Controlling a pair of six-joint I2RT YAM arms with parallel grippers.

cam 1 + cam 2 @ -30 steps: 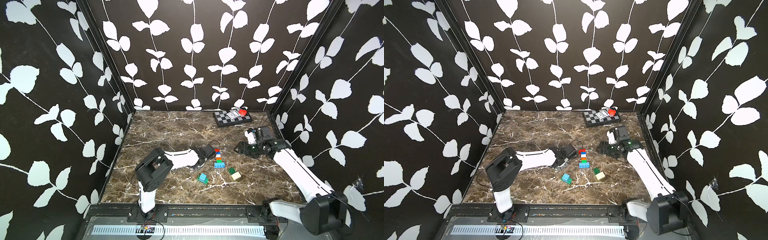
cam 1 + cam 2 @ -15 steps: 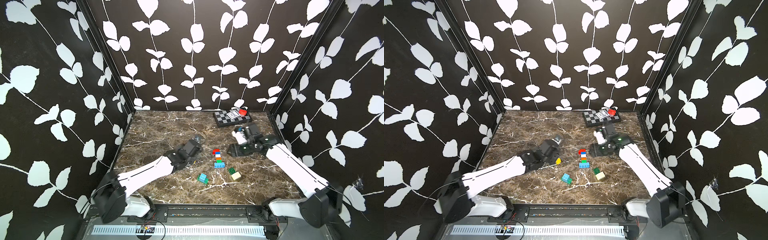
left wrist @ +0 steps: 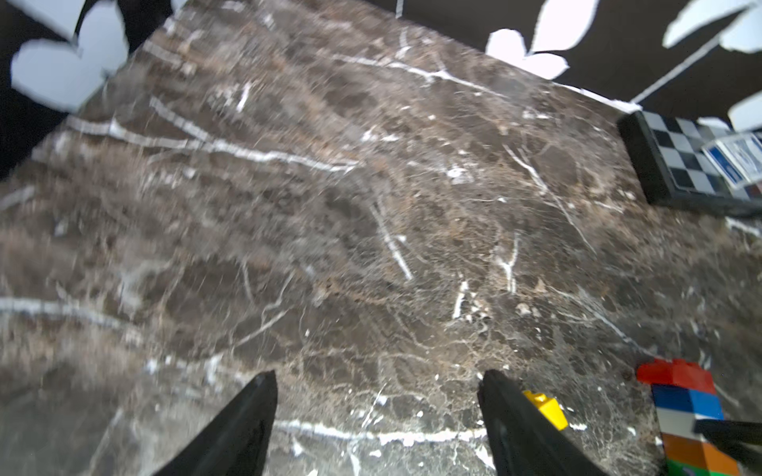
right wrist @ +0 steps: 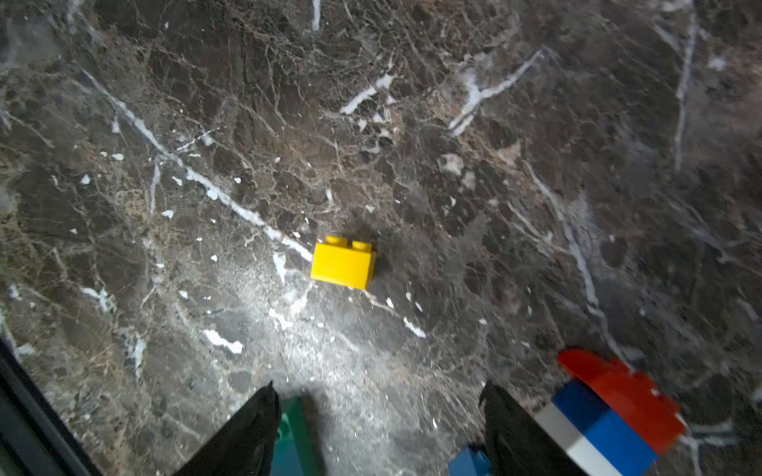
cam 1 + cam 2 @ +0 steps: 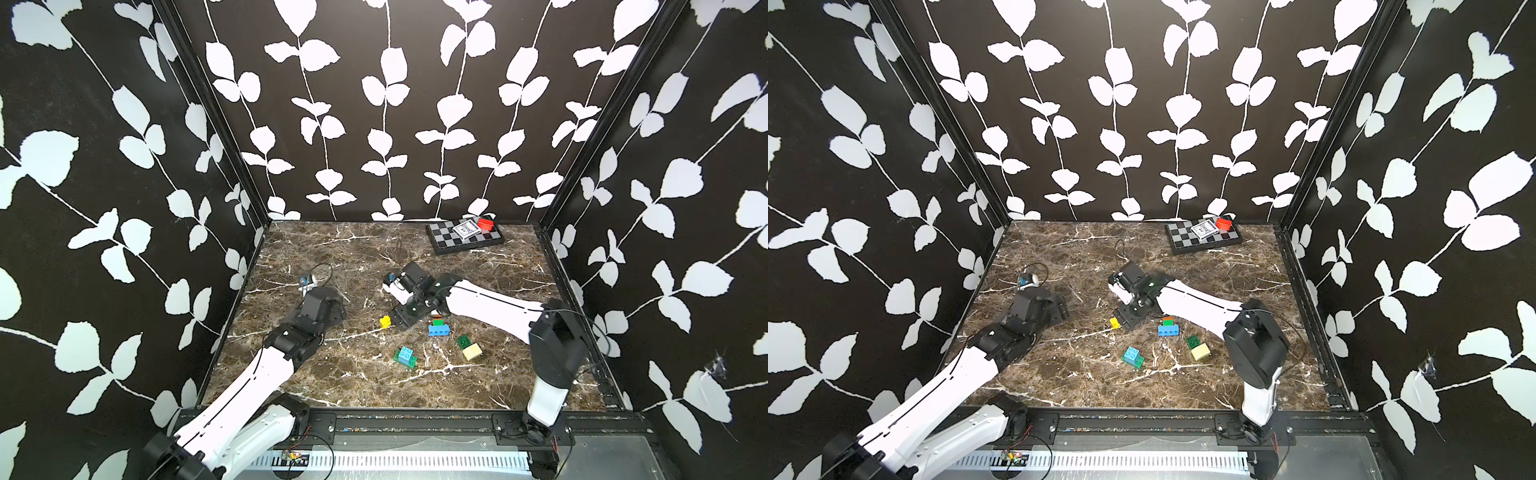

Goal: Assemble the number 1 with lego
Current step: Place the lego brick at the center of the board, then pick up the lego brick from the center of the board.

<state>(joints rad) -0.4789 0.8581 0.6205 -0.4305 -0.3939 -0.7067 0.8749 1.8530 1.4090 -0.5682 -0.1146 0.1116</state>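
Lego pieces on the marble table, seen from above and from both wrists. The left gripper stood with its jaws spread over bare marble and nothing between them. The yellow brick lay just outside one finger, partly hidden behind it. Farther out on that same side ran the brick stack, coloured red, blue, white, orange and green in turn. The right gripper was likewise spread and empty. From its wrist the yellow brick lay ahead of the fingertips, roughly in line with the gap and clear of both fingers, while the red, blue and white end of the stack sat just beside the outer face of one finger. In both top views the yellow brick lay between the two grippers, nearer the right one, whose arm covered most of the stack. Toward the front edge lay a blue-on-green pair, and a dark green brick touching a cream brick. A chessboard occupied the far corner, well apart from the bricks.
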